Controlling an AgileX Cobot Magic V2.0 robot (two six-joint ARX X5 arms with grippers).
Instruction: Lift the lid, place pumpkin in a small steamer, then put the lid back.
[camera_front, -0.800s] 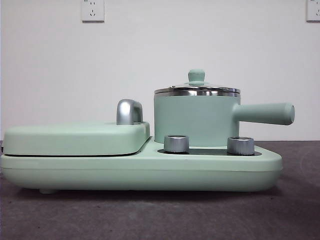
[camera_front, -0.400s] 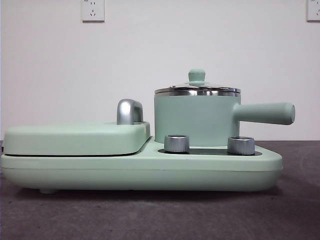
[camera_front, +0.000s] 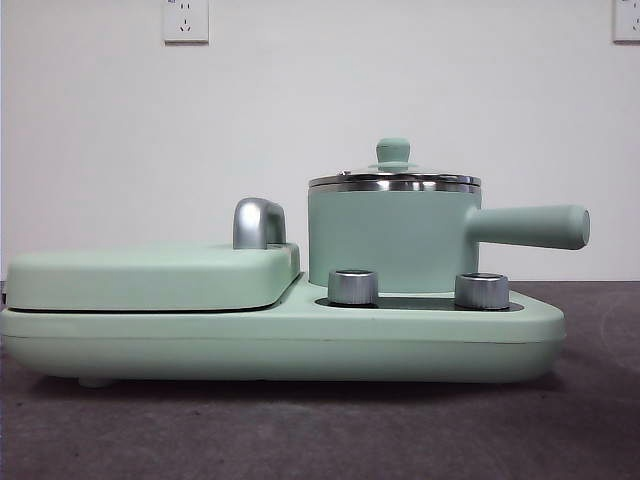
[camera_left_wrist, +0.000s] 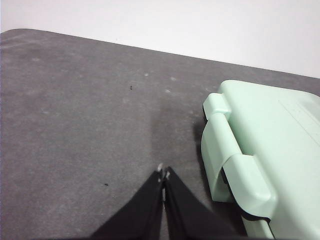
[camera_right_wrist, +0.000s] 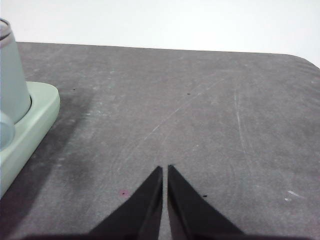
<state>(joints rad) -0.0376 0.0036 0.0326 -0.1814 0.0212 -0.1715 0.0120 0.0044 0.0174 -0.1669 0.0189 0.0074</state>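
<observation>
The small steamer (camera_front: 390, 240), a mint-green pot with a chrome rim and a long side handle pointing right, stands on the right half of a mint-green cooker base (camera_front: 280, 345). Its lid (camera_front: 394, 172) with the green knob sits closed on top. A slice of the pot's wall (camera_right_wrist: 11, 75) shows in the right wrist view. The pumpkin is out of view. My left gripper (camera_left_wrist: 163, 172) is shut and empty over bare table beside the cooker's hinged end. Also shut and empty, my right gripper (camera_right_wrist: 165, 170) hovers over grey table to the side of the steamer.
A wide flat mint-green cover (camera_front: 150, 275) with a chrome handle (camera_front: 258, 223) fills the cooker's left half; its hinge (camera_left_wrist: 235, 165) appears in the left wrist view. Two chrome dials (camera_front: 353, 286) stand in front of the pot. White wall behind, grey table (camera_right_wrist: 200, 115) around.
</observation>
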